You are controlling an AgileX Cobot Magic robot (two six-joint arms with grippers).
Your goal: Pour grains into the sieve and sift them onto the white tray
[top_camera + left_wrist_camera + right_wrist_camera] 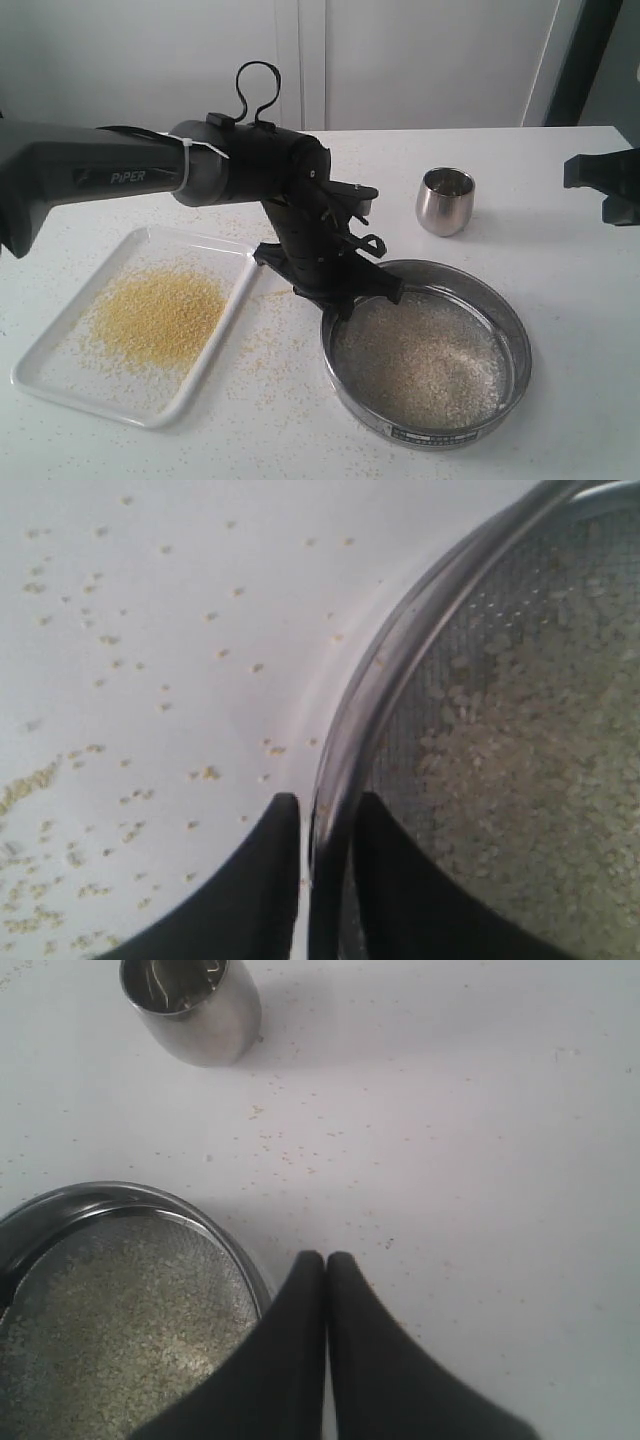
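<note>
The sieve (pixel 515 330) rests on the table right of centre, its mesh holding whitish-beige grains (pixel 420 355). My left gripper (pixel 335 305) is at its far-left rim. In the left wrist view the gripper (pixel 325 810) is partly open around the sieve rim (pixel 400 660), one finger outside and one inside. Fine yellow grains (pixel 160 315) lie heaped on the white tray (pixel 60 385) at the left. My right gripper (pixel 326 1258) is shut with nothing in it and hovers beside the sieve (pixel 100 1192); in the exterior view the right gripper (pixel 600 185) is at the right edge.
A small steel cup (pixel 445 200) stands upright behind the sieve, seen also as the cup (pixel 190 1005) in the right wrist view. Loose yellow granules (pixel 265 345) are scattered on the table between tray and sieve. The table's far edge meets a white wall.
</note>
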